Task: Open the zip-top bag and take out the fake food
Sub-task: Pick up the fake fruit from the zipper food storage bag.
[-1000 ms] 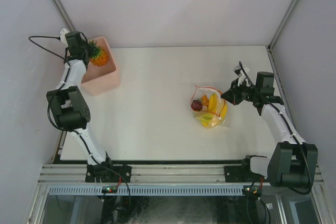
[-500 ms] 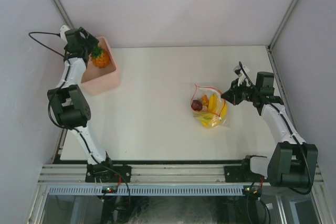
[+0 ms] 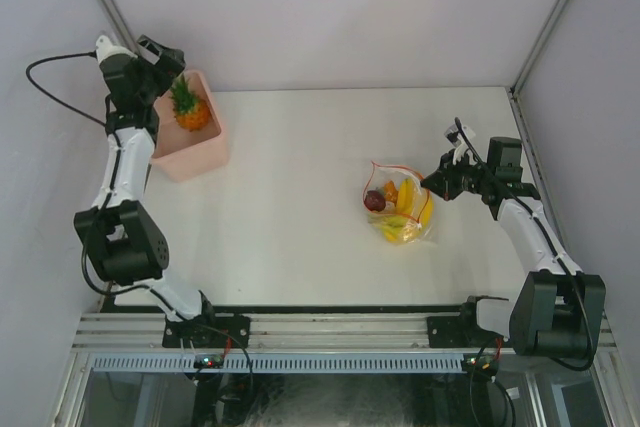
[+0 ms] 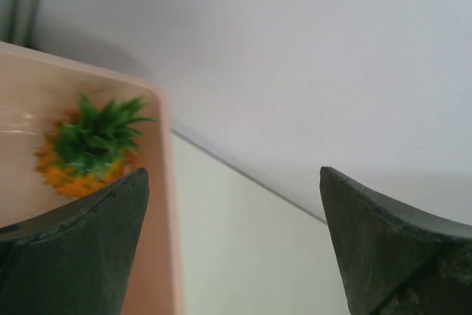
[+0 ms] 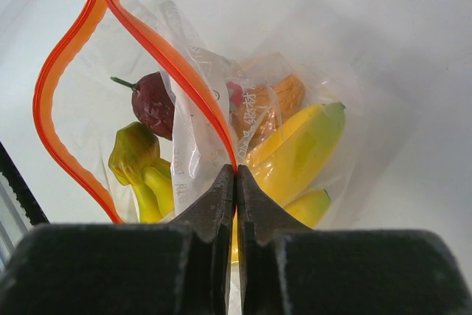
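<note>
The zip-top bag (image 3: 400,209) lies right of the table's middle, its orange zip strip (image 5: 158,49) parted into an open mouth. My right gripper (image 5: 236,172) is shut on the strip's near edge; in the top view it (image 3: 432,184) sits at the bag's right side. Fake food shows inside the bag: a yellow banana (image 5: 302,153), a dark red fruit (image 5: 153,105), a yellow-green piece (image 5: 133,156). An orange pineapple (image 3: 190,112) with a green top (image 4: 96,138) lies in the pink bin (image 3: 195,157). My left gripper (image 3: 165,62) hangs open and empty above the bin's far left corner (image 4: 232,175).
The pink bin's rim (image 4: 168,204) runs under my left finger, close to the back wall (image 3: 350,17). Side walls close the table on left and right. A metal rail (image 3: 330,332) runs along the near edge between the arm bases.
My left gripper has opened and let go of the pineapple, which now rests in the pink bin; the left arm has drawn up and back to the left. The right arm has not moved.
</note>
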`<state>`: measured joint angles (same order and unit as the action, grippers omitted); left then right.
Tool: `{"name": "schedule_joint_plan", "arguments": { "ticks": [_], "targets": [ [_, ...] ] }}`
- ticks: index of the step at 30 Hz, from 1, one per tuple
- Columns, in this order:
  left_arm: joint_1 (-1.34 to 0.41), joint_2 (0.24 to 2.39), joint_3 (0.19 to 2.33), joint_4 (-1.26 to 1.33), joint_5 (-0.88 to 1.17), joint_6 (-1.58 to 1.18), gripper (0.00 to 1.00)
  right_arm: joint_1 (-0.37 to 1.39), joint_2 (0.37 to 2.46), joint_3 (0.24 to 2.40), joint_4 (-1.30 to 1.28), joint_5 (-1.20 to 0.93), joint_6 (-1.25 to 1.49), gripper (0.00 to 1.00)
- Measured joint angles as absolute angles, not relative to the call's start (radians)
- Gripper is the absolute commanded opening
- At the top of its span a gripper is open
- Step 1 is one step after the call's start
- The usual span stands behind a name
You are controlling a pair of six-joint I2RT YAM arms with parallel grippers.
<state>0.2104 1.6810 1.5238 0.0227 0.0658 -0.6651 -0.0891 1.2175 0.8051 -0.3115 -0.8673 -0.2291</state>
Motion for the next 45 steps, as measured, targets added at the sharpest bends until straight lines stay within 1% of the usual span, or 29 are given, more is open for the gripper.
{"name": "schedule_joint_plan", "arguments": {
  "ticks": [5,12,16,21,25,28,31,41,45],
  "targets": [
    [0.154,1.584,1.487,0.004,0.154,-0.719,1.00,-0.089,1.217,0.805,-0.320,-0.871,-0.233,0.00],
    [-0.060,1.430,1.475,-0.117,0.173,-0.742,1.00,-0.091,1.217,0.805,-0.342,-0.876,-0.248,0.00],
    [-0.207,1.341,1.488,-0.202,0.126,-0.770,1.00,-0.097,1.217,0.807,-0.358,-0.882,-0.266,0.00],
    [-0.377,1.281,1.580,-0.311,0.050,-0.841,1.00,-0.104,1.216,0.807,-0.373,-0.888,-0.284,0.00],
    [-0.530,1.236,1.625,-0.335,-0.046,-0.924,1.00,-0.110,1.207,0.808,-0.388,-0.894,-0.302,0.00],
    [-0.620,1.234,1.660,-0.326,-0.080,-0.978,1.00,-0.128,1.203,0.812,-0.402,-0.904,-0.316,0.00],
    [-0.661,1.271,1.724,-0.321,-0.092,-1.012,1.00,-0.153,1.197,0.813,-0.416,-0.919,-0.330,0.00],
    [-0.670,1.437,1.956,-0.365,-0.057,-1.065,1.00,-0.168,1.192,0.813,-0.434,-0.942,-0.354,0.00],
    [-0.691,1.440,1.979,-0.406,-0.049,-1.063,1.00,-0.161,1.192,0.813,-0.434,-0.942,-0.353,0.00]
  ]
}}
